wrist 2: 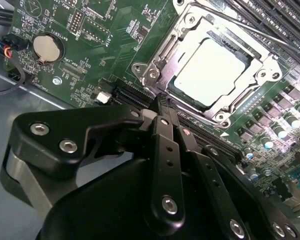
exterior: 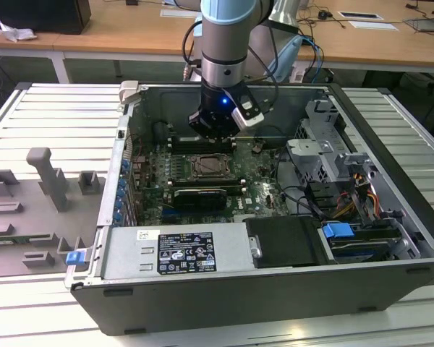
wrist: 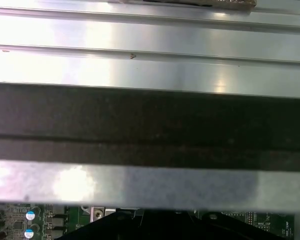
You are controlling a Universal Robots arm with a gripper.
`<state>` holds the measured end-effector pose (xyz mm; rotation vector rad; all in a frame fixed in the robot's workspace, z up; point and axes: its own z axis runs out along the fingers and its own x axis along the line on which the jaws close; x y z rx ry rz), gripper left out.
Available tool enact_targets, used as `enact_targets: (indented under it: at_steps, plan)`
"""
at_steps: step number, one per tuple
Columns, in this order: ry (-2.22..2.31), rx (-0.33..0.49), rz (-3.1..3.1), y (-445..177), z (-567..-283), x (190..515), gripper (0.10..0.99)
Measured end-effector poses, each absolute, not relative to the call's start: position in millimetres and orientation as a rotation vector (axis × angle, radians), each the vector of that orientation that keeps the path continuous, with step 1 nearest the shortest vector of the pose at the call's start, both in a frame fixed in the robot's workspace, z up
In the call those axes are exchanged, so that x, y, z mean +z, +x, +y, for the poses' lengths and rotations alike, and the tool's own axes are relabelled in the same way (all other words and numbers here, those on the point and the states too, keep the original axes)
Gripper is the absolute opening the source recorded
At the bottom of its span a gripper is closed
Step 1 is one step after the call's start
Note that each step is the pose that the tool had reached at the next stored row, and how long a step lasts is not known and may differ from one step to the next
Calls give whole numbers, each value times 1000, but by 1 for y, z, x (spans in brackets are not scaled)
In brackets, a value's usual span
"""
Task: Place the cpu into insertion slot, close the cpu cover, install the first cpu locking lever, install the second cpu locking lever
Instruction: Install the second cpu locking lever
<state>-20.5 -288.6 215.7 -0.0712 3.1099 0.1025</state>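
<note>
Seated already: cpu (wrist 2: 215, 70) in the insertion slot (wrist 2: 165, 50), upper right of the second wrist view, cpu cover (wrist 2: 225, 112) apparently down around it. Levers probably the step in hand, calling for a press on a thin bar. Hand (wrist 2: 160, 102) pressed together, empty, low at the socket's edge; centre-top in the exterior view.

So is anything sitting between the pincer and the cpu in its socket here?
Nothing visible does. In the second wrist view the pincer hangs just off the socket's edge, and the cpu lies seated in the insertion slot with its top bare.
</note>
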Motion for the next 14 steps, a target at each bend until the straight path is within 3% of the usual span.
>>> enact_targets:
  at_steps: [14]
  plan:
    - [-71, 103, 3110, -20, -293, 221, 106]
